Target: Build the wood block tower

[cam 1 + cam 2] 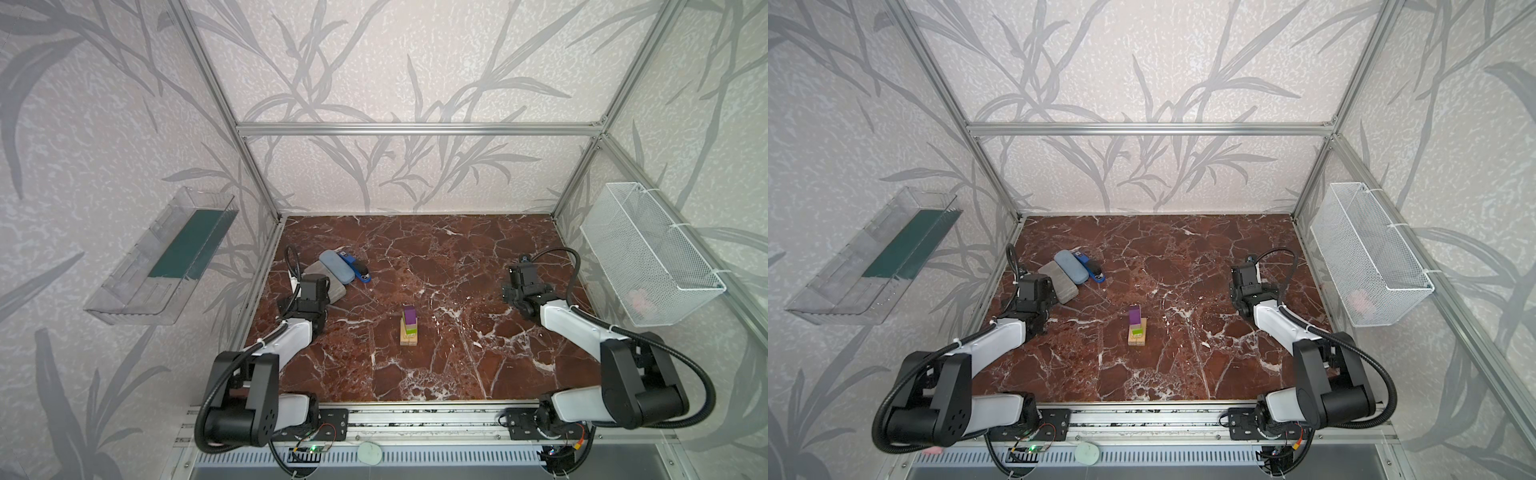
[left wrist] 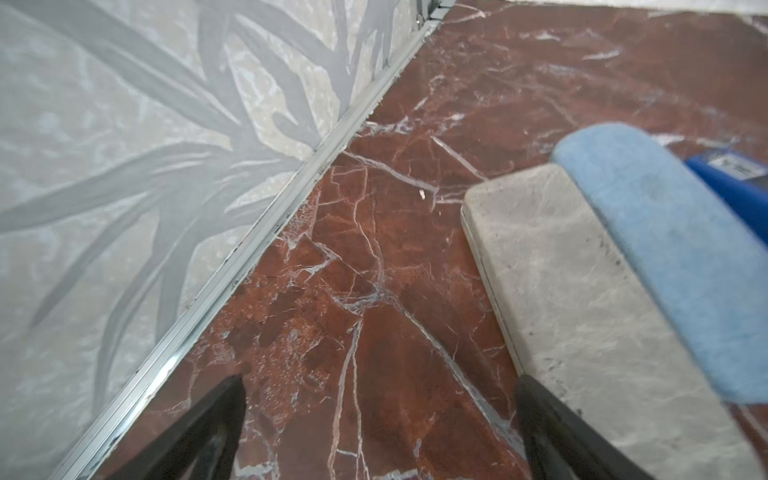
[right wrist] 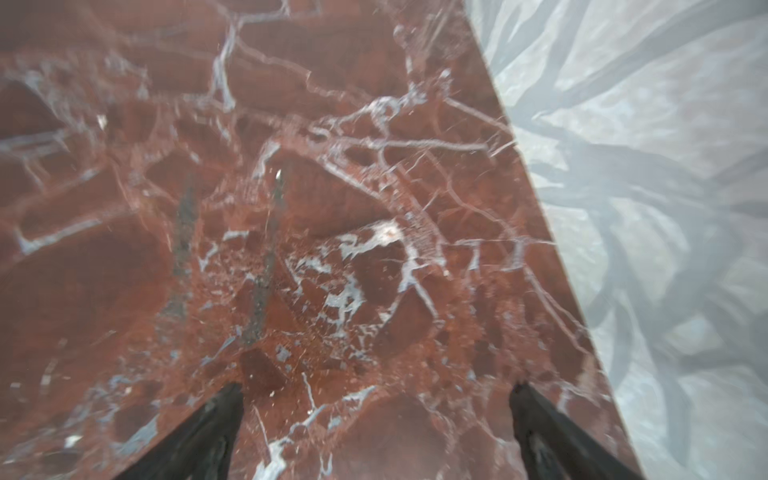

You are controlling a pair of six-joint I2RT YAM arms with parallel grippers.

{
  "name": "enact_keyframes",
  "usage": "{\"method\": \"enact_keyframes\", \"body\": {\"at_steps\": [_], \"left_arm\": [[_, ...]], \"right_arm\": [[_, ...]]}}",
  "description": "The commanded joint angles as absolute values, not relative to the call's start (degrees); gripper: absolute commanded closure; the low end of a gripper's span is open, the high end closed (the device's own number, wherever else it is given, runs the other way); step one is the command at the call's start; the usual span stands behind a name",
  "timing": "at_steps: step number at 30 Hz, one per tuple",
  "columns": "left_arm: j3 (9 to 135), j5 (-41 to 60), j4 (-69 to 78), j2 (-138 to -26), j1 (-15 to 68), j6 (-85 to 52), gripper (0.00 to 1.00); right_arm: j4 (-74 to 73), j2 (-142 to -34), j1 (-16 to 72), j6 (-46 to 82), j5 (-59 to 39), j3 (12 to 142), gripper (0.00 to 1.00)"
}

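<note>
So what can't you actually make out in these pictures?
- Tower: too small in both top views to count its wood layers; absent from both wrist views.
- Pink thing in the wire basket: blurred behind mesh in both top views.
- Blue item: cut off by the left wrist view's edge.

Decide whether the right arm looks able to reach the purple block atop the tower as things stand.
Probably yes. The right gripper is open and empty, and only bare table lies between it and the purple block, which stands exposed on top of the tower.
</note>
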State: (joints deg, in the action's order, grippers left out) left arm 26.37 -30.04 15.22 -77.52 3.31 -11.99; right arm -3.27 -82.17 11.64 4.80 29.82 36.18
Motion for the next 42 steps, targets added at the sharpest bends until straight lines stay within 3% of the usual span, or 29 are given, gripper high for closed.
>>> {"method": "enact_keyframes", "body": {"at_steps": [1,3,9,13,32,35,38,40,42], "left_arm": [[24.14,-22.82,39.54,-80.44,3.09,-3.57,0.00],[22.15,-20.87,48.06,-83.00,2.87,-2.03,0.00],[18.14,-12.70,61.52,-90.38,1.61,-0.20,0.01],[21.74,-12.77,53.34,-89.67,-0.04,-2.87,0.01],[21.19,-11.94,55.40,-90.04,-0.35,-2.12,0.00],[19.78,-2.66,57.40,-89.60,-0.22,0.98,0.01],[17.34,-0.50,62.18,-89.91,-0.20,1.98,0.01],[17.73,-6.38,61.87,-90.22,-0.22,0.00,0.00],[19.62,-19.83,58.46,-90.05,-0.26,-4.96,0.01]], "right_arm": [[-28.69,-84.23,11.53,-2.39,23.65,30.50,0.01],[-30.78,-82.86,11.20,-3.74,18.47,29.33,0.01],[-61.82,-91.92,9.14,-7.41,5.91,19.35,0.01],[-55.14,-90.71,6.00,-3.68,3.41,21.67,0.01],[-56.56,-90.96,6.37,-4.50,3.25,21.27,0.01],[-56.54,-90.97,6.33,-4.56,3.25,21.27,0.01],[-56.51,-90.96,6.35,-4.50,3.25,21.27,0.01],[-56.58,-90.97,6.33,-4.57,3.25,21.27,0.01],[-56.52,-90.97,6.34,-4.46,3.25,21.28,0.01]]}}
